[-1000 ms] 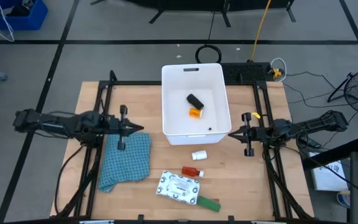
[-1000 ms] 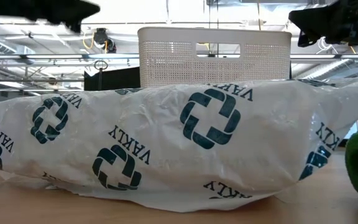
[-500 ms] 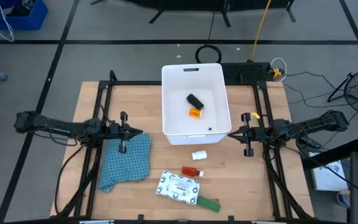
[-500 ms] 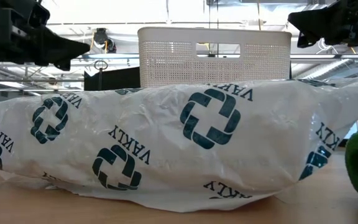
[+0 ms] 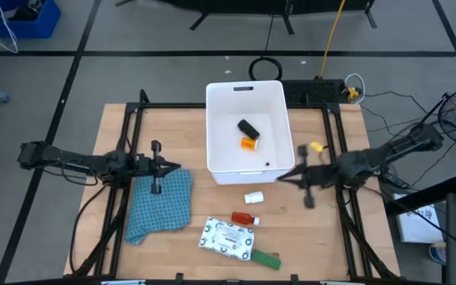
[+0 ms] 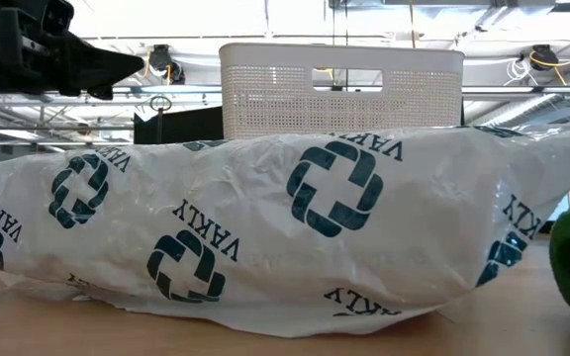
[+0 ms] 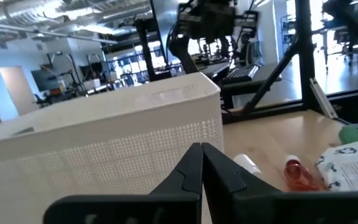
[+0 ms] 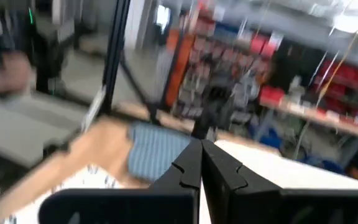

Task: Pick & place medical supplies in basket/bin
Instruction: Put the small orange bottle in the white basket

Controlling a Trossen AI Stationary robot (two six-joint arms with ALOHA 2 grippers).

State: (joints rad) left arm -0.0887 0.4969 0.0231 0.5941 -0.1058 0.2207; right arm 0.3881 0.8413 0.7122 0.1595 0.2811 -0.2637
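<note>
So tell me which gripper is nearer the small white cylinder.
Right. The right gripper hangs just beside the small white cylinder, near the white tub's front corner. The left gripper sits farther off, across the table above the blue cloth.

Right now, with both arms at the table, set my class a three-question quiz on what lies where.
1. True or false: the black block lies inside the white tub.
2. Which item lies nearest the tub's near wall? A. green block B. small white cylinder C. white printed packet
3. Fill in: the left gripper, fingers shut, hangs over the edge of the blue ____.

Key:
1. True; an orange piece lies beside it.
2. B; the red-orange bottle lies just past it.
3. cloth. The right gripper, also shut, sits by the tub's right corner.
</note>
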